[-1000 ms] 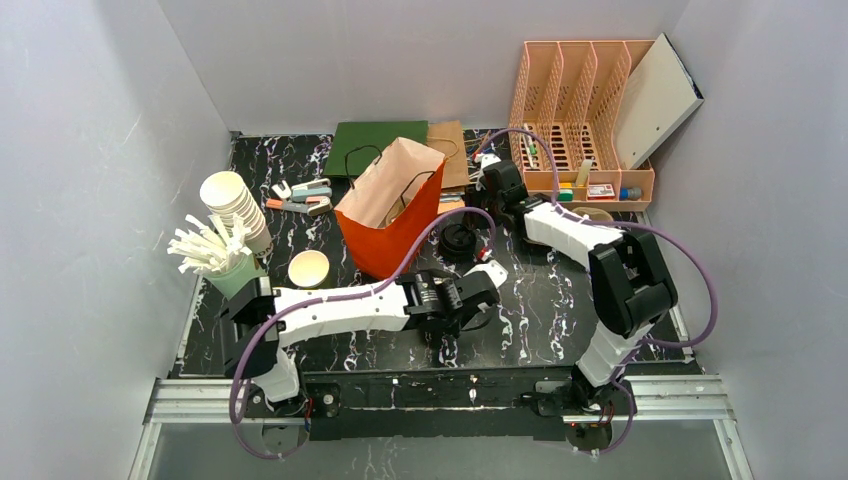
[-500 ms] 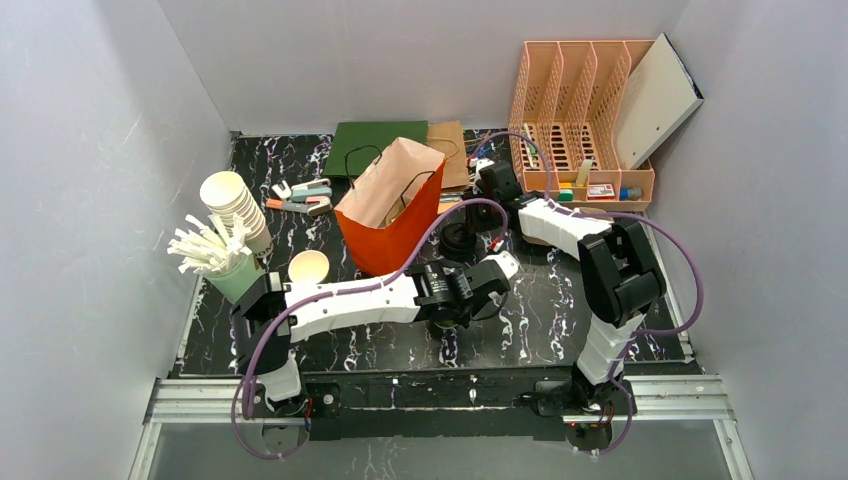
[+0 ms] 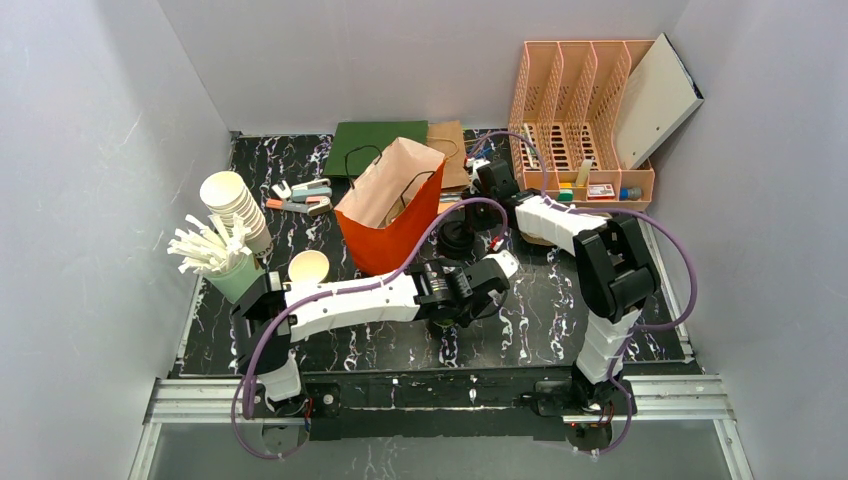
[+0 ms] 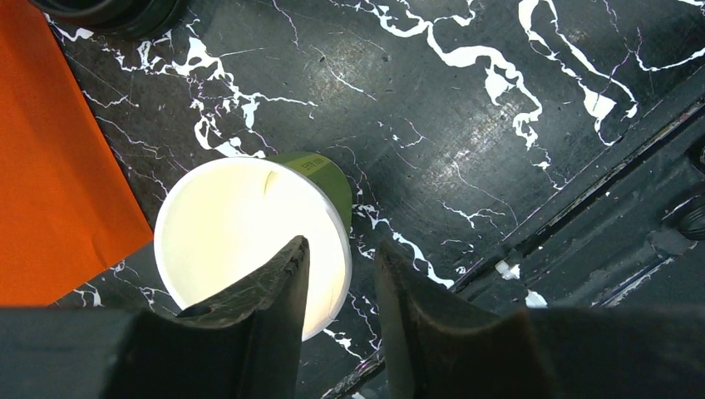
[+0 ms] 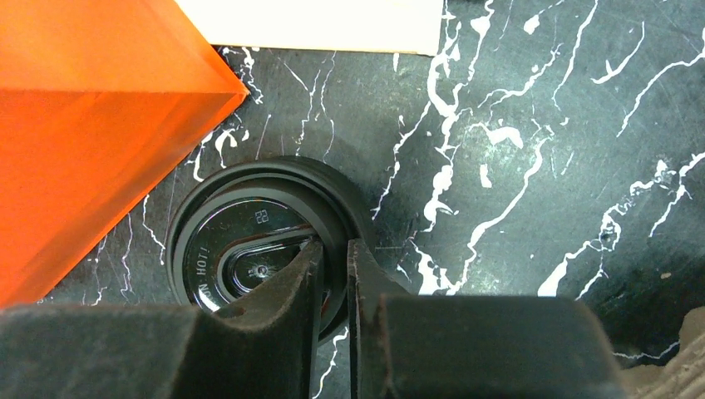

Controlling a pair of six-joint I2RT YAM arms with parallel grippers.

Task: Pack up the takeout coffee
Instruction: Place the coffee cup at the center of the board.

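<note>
While the right claw [image 5: 333, 249] is narrowed to a slit, the stack of black cup lids stands directly beneath its tips.

The left arm [image 3: 350, 300] lies low, stretched from its base towards 3 o'clock. Its wrist points down, and the left end effector [image 4: 339, 249] has its fingers [image 4: 266, 291] parted with a clear gap. The right arm [image 3: 560, 222] rises from its base, folds at the elbow and reaches towards 10 o'clock. The right end effector [image 5: 334, 247] points down, its jaws nearly together with only a narrow slit between them.
</note>
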